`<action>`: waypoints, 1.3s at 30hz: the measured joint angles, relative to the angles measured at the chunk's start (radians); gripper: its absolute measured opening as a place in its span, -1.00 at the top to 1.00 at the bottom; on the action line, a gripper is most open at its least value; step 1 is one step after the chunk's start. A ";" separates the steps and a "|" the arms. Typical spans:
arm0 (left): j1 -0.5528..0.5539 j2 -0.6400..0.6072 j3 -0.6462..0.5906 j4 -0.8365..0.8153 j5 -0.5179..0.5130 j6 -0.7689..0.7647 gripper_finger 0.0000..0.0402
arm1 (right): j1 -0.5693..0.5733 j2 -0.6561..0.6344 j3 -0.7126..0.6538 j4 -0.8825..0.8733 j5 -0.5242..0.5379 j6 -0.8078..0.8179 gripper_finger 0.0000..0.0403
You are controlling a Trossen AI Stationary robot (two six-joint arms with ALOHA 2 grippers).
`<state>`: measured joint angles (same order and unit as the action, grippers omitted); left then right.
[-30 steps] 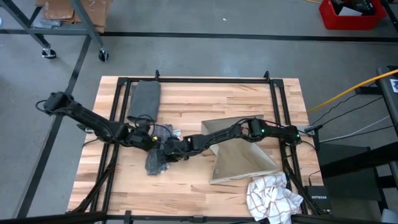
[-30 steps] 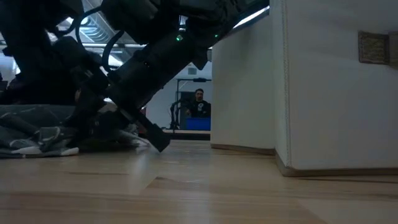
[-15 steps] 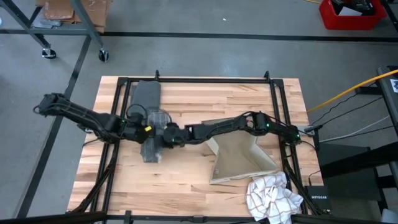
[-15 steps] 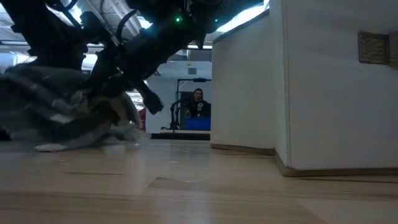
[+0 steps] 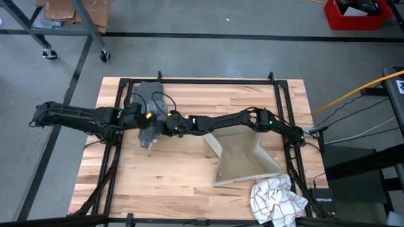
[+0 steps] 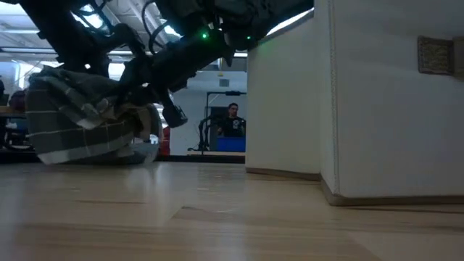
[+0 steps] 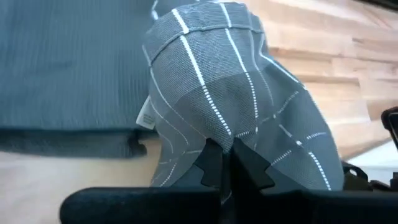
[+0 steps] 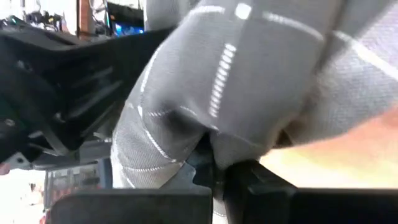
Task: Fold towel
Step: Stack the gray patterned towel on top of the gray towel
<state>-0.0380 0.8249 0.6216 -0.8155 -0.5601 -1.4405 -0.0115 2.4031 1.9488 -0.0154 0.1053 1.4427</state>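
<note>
From above, the grey checked towel [image 5: 150, 122] is largely covered by the two arms meeting over it, so its outline is unclear. In the low view its left end is just inside the frame. The beige fabric box [image 6: 377, 101] runs off the right and top edges. A person [image 6: 232, 120] far behind is too small to make out.

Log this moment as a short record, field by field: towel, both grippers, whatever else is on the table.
towel: grey checked towel, bunched, lifted between both grippers
left gripper: shut on the towel
right gripper: shut on the towel
folded towel: dark grey, flat at the table's far left
box: beige fabric, right of centre
white cloth: crumpled, near right corner
table: wooden
</note>
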 joint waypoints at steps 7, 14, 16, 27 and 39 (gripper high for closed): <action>0.143 -0.025 0.000 0.022 -0.008 0.109 1.00 | -0.057 0.000 0.001 0.023 0.009 -0.002 0.96; 0.315 -0.026 -0.001 0.207 -0.016 0.279 1.00 | -0.119 -0.001 0.039 0.034 0.015 -0.019 0.95; 0.363 -0.026 0.000 0.234 -0.009 0.298 1.00 | -0.138 -0.003 0.062 0.032 0.017 -0.056 0.95; 0.554 -0.015 0.000 0.231 0.000 0.306 1.00 | -0.235 0.001 0.103 -0.012 -0.074 -0.157 0.96; 0.627 0.077 -0.001 0.189 0.060 0.406 1.00 | -0.211 0.026 0.102 -0.033 -0.052 -0.187 0.96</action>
<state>0.5890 0.9024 0.6209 -0.6264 -0.4997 -1.0342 -0.2224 2.4286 2.0510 -0.0484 0.0533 1.2560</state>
